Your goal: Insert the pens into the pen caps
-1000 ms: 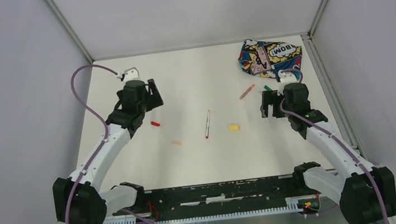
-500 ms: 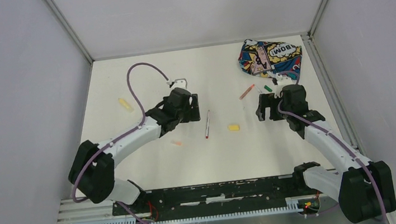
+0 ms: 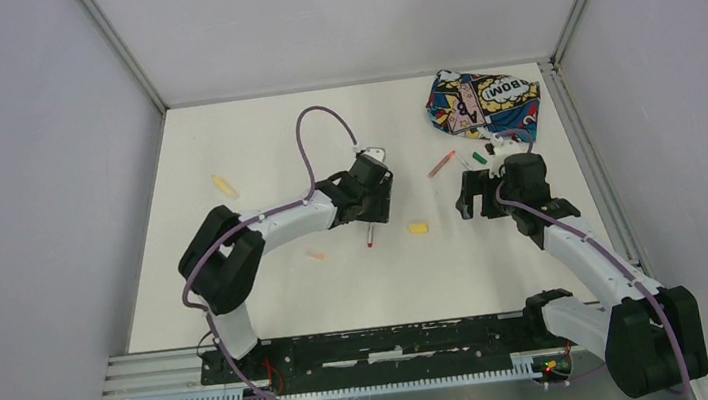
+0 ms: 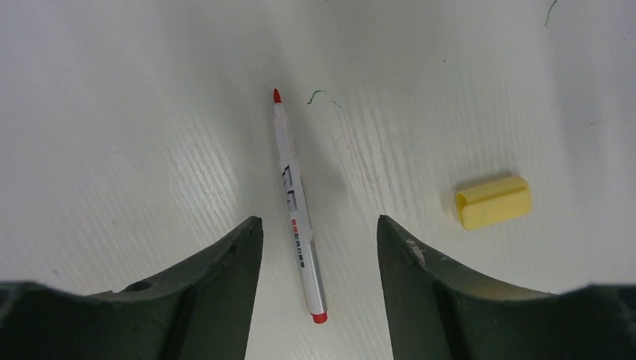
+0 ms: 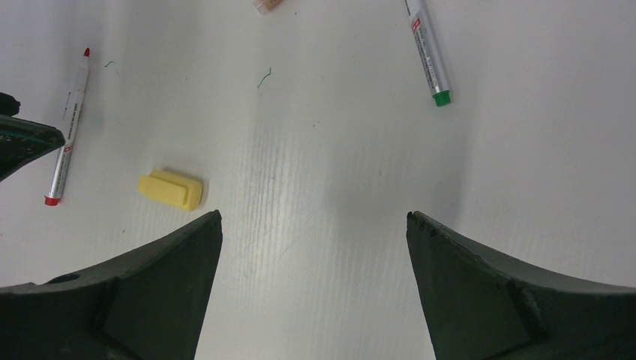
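A whitish pen with red ends (image 4: pixel 298 210) lies on the table between the fingers of my left gripper (image 4: pixel 316 222), which is open and not touching it. In the top view the left gripper (image 3: pixel 371 206) is over that pen (image 3: pixel 371 235). A yellow cap (image 3: pixel 418 227) lies just right of it and shows in both wrist views (image 4: pixel 493 202) (image 5: pixel 171 189). My right gripper (image 5: pixel 313 214) is open and empty, right of the yellow cap (image 3: pixel 475 196). A green-ended whitish pen (image 5: pixel 429 52), an orange pen (image 3: pixel 442 163), a yellow pen (image 3: pixel 225 186) and an orange cap (image 3: pixel 316 256) lie apart. The red cap is hidden.
The comic-print fabric pouch (image 3: pixel 480 100) lies at the back right corner, just beyond the right gripper. Grey walls stand round the white table (image 3: pixel 252 131) on three sides. A purple cable (image 3: pixel 309 150) loops above the left arm.
My left arm has swung right from the far left of the table to over the red-ended pen. My right gripper has shifted slightly left.
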Action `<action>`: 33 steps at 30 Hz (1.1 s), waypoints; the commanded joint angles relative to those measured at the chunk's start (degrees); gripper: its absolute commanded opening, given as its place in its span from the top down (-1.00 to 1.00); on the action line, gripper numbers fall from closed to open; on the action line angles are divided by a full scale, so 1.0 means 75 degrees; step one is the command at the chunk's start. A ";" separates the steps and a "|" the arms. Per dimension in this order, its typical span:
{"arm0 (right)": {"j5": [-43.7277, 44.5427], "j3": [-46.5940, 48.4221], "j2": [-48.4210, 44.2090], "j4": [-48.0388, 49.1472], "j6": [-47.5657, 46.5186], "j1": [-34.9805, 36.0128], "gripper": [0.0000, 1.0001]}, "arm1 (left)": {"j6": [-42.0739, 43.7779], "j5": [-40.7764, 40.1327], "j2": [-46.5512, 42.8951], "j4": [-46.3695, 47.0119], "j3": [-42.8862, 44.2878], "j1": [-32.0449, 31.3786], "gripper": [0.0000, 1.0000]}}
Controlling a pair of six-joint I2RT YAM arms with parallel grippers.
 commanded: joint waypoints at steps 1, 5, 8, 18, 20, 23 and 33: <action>-0.0068 -0.0087 -0.0107 0.0215 -0.0050 -0.0034 -0.95 | 0.0469 -0.0083 0.0391 -0.0252 0.0534 -0.0096 -0.24; -0.0057 -0.0109 -0.0132 0.0197 -0.0065 -0.0042 -0.95 | 0.0504 -0.0330 0.0565 -0.0417 0.0670 -0.0109 -0.09; -0.0054 -0.0122 -0.0110 0.0198 -0.0039 -0.0037 -0.95 | 0.0551 -0.0427 0.0735 -0.0577 0.0814 -0.0106 0.02; -0.0146 -0.0065 -0.0045 0.0224 0.0007 -0.0034 -0.95 | 0.0716 -0.0580 0.1153 -0.0672 0.0948 -0.0133 0.27; -0.0165 -0.0064 -0.0036 0.0216 0.0005 -0.0034 -0.95 | 0.0730 -0.0581 0.1219 -0.0681 0.0957 -0.0133 0.32; -0.0200 -0.0075 -0.0030 0.0210 0.0005 -0.0044 -0.95 | 0.0740 -0.0580 0.1312 -0.0675 0.0957 -0.0132 0.43; -0.0218 -0.0052 -0.0027 0.0220 0.0029 -0.0034 -0.95 | 0.0777 -0.0629 0.1422 -0.0663 0.0927 -0.0165 0.73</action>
